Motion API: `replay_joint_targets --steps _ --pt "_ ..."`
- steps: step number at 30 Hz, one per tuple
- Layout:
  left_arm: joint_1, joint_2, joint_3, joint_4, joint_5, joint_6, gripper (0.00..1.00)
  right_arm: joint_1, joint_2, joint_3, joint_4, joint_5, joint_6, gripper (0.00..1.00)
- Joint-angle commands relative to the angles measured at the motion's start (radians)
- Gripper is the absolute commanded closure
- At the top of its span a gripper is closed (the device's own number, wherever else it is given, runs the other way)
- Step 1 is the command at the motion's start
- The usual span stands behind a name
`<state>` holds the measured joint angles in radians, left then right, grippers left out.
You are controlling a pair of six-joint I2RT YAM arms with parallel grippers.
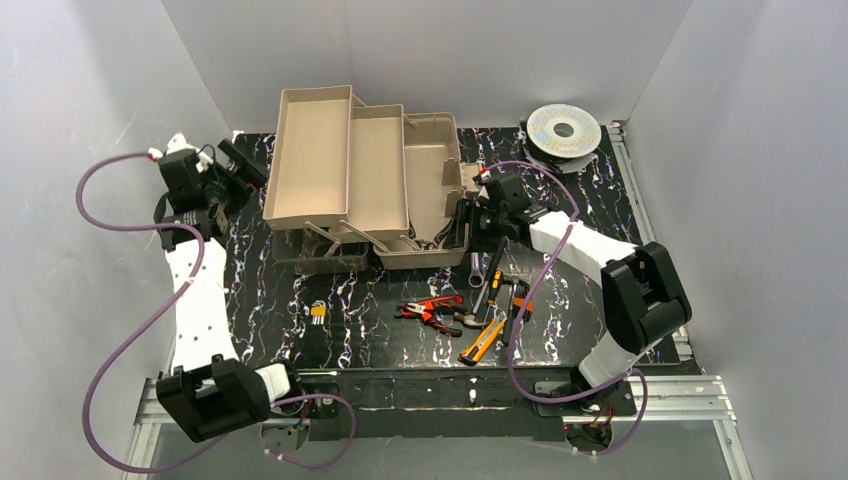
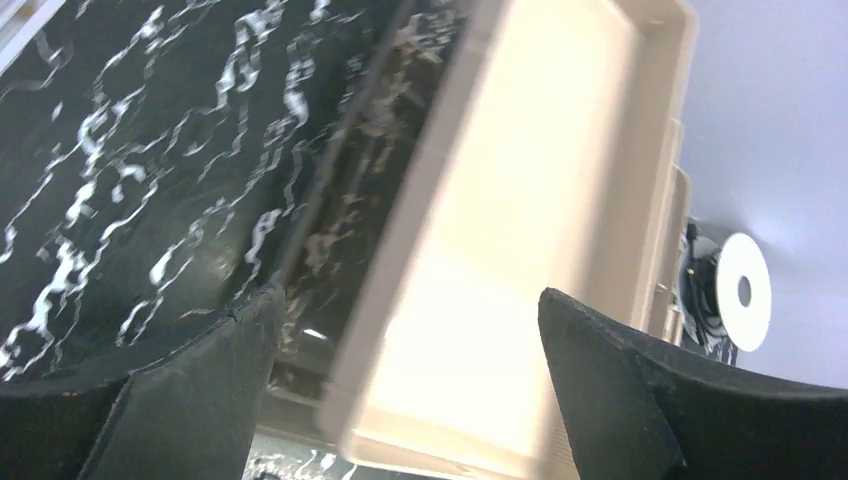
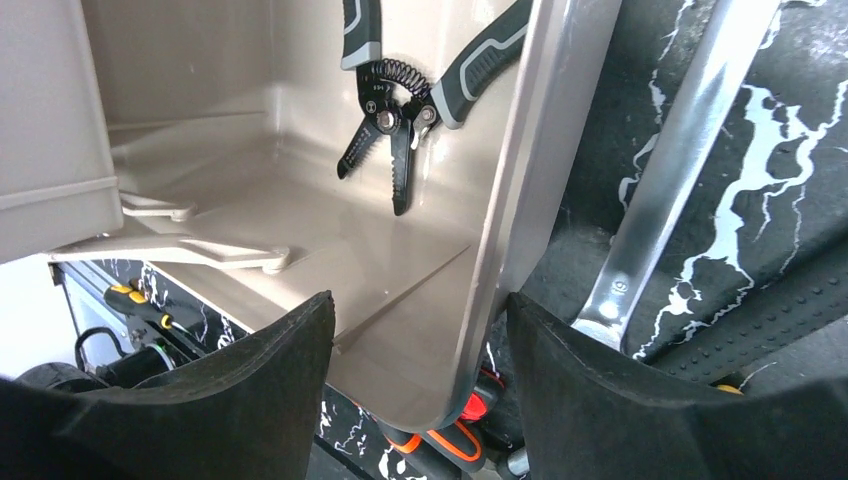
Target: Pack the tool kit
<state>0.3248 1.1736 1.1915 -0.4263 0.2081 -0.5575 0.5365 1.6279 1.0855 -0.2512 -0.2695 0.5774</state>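
Nearest me, the loose tools lie approx 6 o'clock from the R gripper (image 3: pixel 420 312): red pliers (image 1: pixel 432 306), yellow knife (image 1: pixel 484 341) w/ long axis approx 1-to-7, screwdrivers (image 1: pixel 494 285) nearer 12-to-6, wrench (image 1: pixel 477 272) just beside them. R is much nearer them than L, so I judge the next pick is R's, pulling back toward 6. R jaws stand open, straddling the box (image 1: pixel 425 258) at its near-right wall, not clamped as far as I can see. Box is beige plastic, trays (image 1: pixel 310 150) fanned out toward 9 and bare, base holding black-handled strippers (image 3: pixel 398 135). L gripper (image 2: pixel 410 310) sits at the box's 9 side, jaws wide open, nothing btwn them, nothing held. Silver spool (image 1: pixel 563 128) sits far off at 1.
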Motion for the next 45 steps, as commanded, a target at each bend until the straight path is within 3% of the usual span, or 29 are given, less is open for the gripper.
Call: replay_joint_targets --steps 1,7,15,22,27,31,37,45 --pt "-0.17 0.044 0.161 -0.103 -0.137 0.106 0.02 0.03 -0.034 0.044 0.067 -0.056 -0.01 0.3" --pt "-0.482 0.111 0.247 -0.137 -0.304 0.196 0.02 0.025 -0.15 0.013 -0.013 0.116 -0.042 0.25" --pt "-0.7 0.067 0.19 -0.182 -0.382 0.328 0.02 0.022 -0.333 -0.09 -0.138 0.399 0.002 0.24" --pt "-0.719 -0.127 0.049 -0.192 -0.277 0.387 0.02 0.019 -0.514 -0.27 -0.174 0.498 0.096 0.25" --pt "-0.724 -0.226 -0.044 -0.171 -0.126 0.424 0.02 0.018 -0.605 -0.38 -0.206 0.537 0.196 0.24" --pt "-0.726 -0.283 -0.127 -0.153 -0.067 0.437 0.02 0.018 -0.629 -0.377 -0.31 0.613 0.269 0.15" --pt "-0.726 -0.36 -0.209 -0.12 -0.021 0.449 0.02 0.019 -0.643 -0.367 -0.421 0.685 0.375 0.15" --pt "-0.733 -0.437 -0.273 -0.063 0.033 0.445 0.02 0.018 -0.65 -0.395 -0.441 0.652 0.448 0.18"
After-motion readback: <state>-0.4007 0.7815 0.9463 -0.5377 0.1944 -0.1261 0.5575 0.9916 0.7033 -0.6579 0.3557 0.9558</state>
